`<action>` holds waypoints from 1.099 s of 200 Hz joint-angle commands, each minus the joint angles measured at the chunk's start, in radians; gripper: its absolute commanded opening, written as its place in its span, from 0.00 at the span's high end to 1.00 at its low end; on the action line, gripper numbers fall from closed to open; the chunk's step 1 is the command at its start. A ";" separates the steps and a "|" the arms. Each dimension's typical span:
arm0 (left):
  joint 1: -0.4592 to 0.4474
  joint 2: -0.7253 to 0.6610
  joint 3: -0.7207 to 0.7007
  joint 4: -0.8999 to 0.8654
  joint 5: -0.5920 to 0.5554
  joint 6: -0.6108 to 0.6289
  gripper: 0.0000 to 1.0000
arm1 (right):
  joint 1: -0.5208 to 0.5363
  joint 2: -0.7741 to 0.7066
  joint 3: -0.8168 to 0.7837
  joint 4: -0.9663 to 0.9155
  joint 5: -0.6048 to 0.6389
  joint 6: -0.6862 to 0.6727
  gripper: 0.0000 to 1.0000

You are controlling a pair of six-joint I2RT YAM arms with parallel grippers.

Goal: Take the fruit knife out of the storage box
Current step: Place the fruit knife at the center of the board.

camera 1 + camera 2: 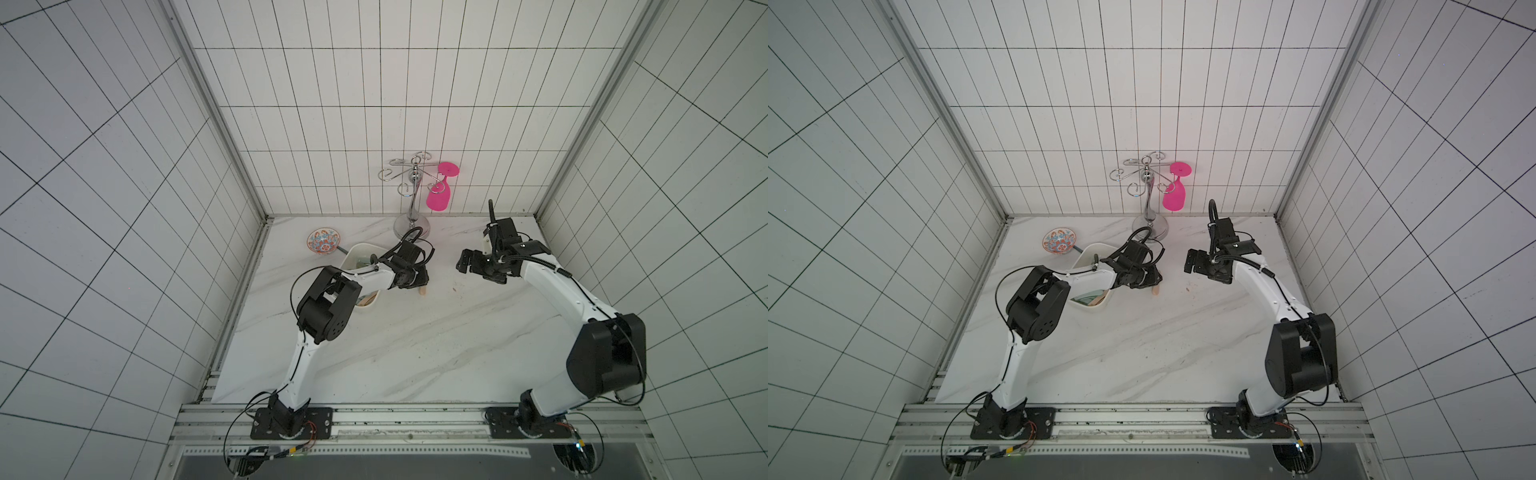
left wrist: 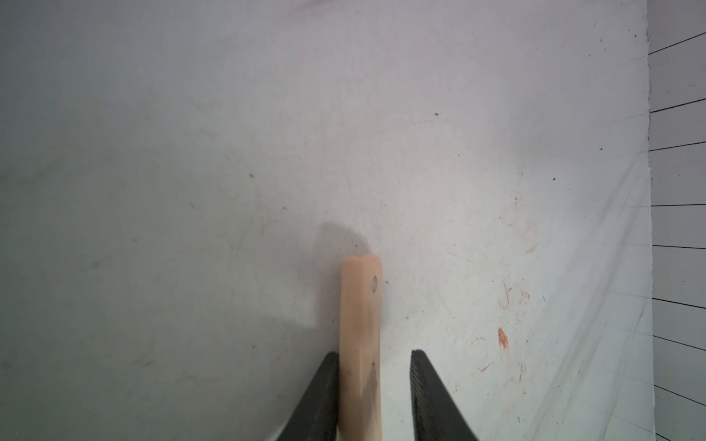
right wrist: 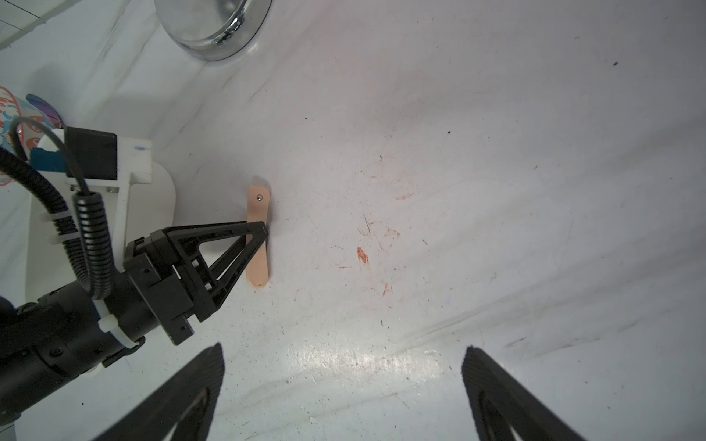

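Observation:
The fruit knife (image 1: 423,291) (image 1: 1155,289) shows as a tan wooden piece with a small rivet hole, lying on the marble table just right of the white storage box (image 1: 360,247) (image 1: 1096,246). My left gripper (image 2: 376,353) (image 3: 263,233) straddles the knife (image 2: 361,324) (image 3: 259,206) low over the table. Its jaws stand apart: one finger touches the wood and the other is clear of it. My right gripper (image 3: 342,349) (image 1: 463,262) hovers open to the right with nothing between its fingers.
A small orange-and-blue patterned bowl (image 1: 324,241) (image 1: 1059,241) sits behind the box. A chrome glass rack (image 1: 411,226) holding a pink glass (image 1: 439,195) stands at the back wall. Other utensils (image 1: 1092,299) lie in the box. Orange scuff marks (image 3: 362,255) dot the table.

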 commanded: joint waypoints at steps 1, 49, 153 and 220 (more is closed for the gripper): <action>-0.003 -0.018 -0.029 -0.030 -0.047 -0.008 0.63 | 0.000 0.009 -0.004 -0.015 -0.009 -0.007 0.02; -0.003 -0.049 -0.048 -0.034 -0.085 -0.018 0.55 | -0.001 0.008 -0.004 -0.014 -0.015 -0.006 0.01; -0.010 -0.233 -0.042 -0.079 -0.194 0.060 0.49 | 0.003 -0.022 0.012 -0.018 -0.015 -0.012 0.01; 0.062 -0.421 -0.157 -0.182 -0.284 0.033 0.46 | 0.021 -0.014 0.025 -0.029 -0.035 -0.022 0.01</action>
